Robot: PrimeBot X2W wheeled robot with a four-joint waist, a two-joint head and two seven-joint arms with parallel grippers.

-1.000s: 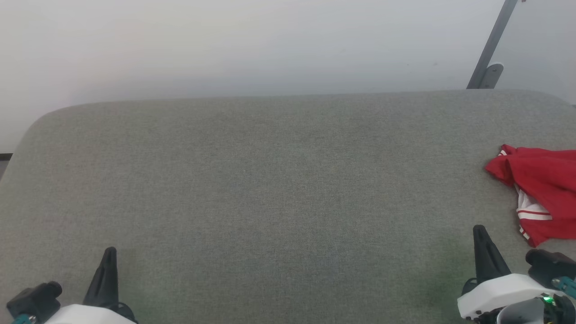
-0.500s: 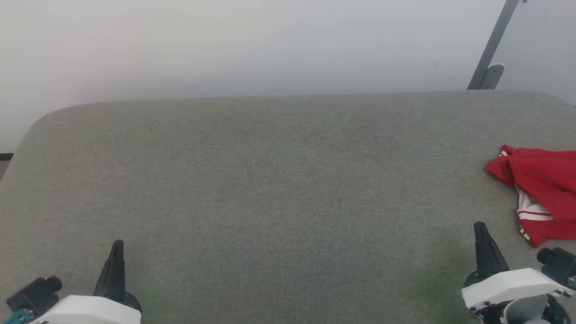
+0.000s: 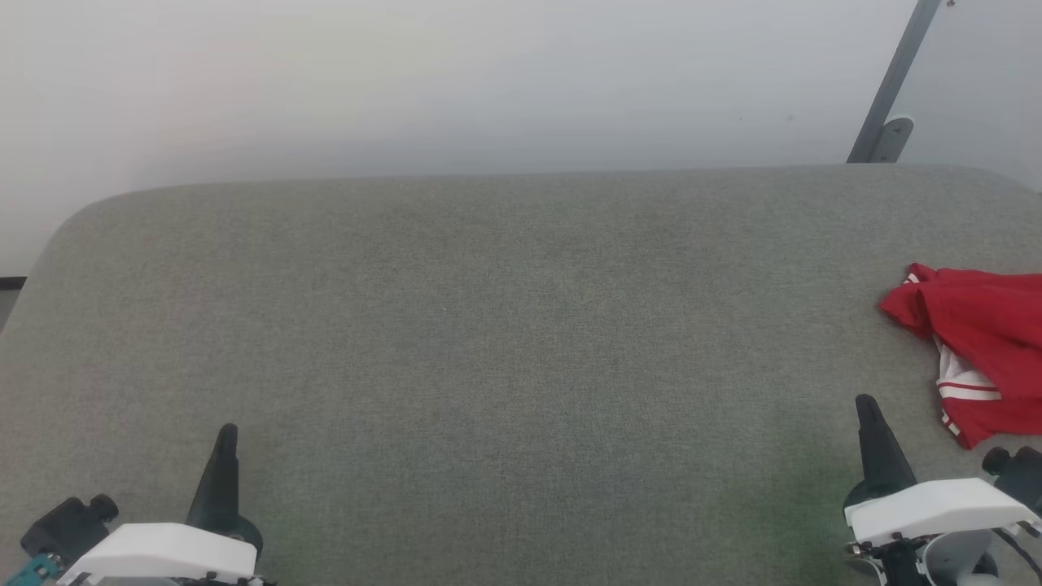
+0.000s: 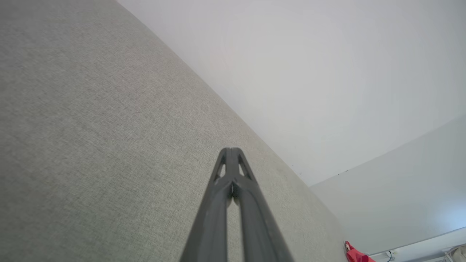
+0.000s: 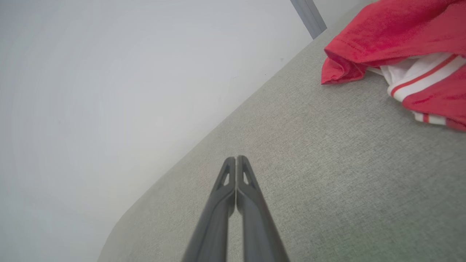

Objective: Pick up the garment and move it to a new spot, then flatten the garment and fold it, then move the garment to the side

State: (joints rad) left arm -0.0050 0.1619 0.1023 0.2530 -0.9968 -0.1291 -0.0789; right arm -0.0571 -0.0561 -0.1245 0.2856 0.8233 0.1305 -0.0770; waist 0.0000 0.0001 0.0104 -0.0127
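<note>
Left gripper [image 3: 227, 431] and right gripper [image 3: 864, 403] have crept forward, both pinched shut and empty; a clumsy nudge could push the shirt [image 3: 985, 342] off the table's [image 3: 488, 325] right edge.

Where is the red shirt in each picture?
Head view: the garment lies crumpled at the right edge, halfway down.
Left wrist view: a red sliver in the bottom right corner.
Right wrist view: top right corner, large and close.
Shared landmark: the grey fabric surface under it, meeting the pale wall.
</note>
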